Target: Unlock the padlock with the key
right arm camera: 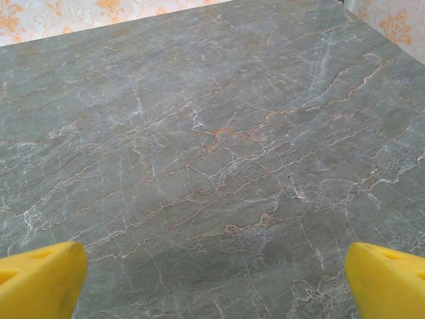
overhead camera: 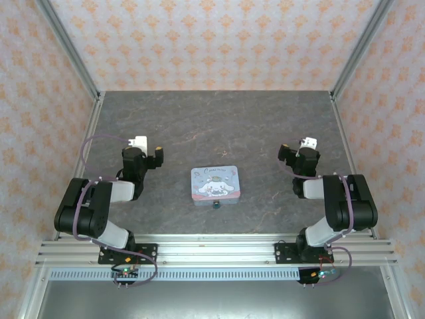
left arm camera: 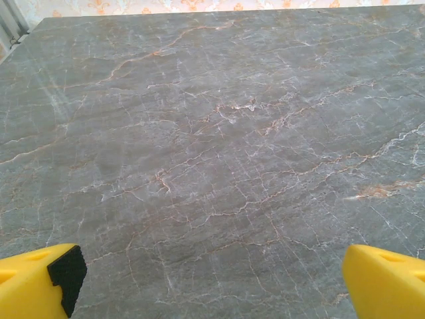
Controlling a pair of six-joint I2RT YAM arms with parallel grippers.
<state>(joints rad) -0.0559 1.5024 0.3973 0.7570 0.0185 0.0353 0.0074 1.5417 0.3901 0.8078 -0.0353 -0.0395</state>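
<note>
A tiny dark padlock (overhead camera: pixel 216 205) with a blue-green tint hangs at the near edge of a pastel tin box (overhead camera: pixel 215 182) printed with a cartoon character, in the middle of the table. I cannot make out a key. My left gripper (overhead camera: pixel 155 154) is well left of the box and my right gripper (overhead camera: pixel 286 154) well right of it. In the left wrist view the left gripper (left arm camera: pixel 212 282) is open, yellow fingers (left arm camera: pixel 36 279) wide apart over bare marble. In the right wrist view the right gripper (right arm camera: pixel 216 282) is open too, with nothing between its fingers (right arm camera: pixel 385 279).
The grey marbled table (overhead camera: pixel 219 126) is ringed by aluminium posts and orange-patterned walls. A metal rail (overhead camera: pixel 212 251) carrying both arm bases runs along the near edge. Open tabletop lies beyond and beside the tin box.
</note>
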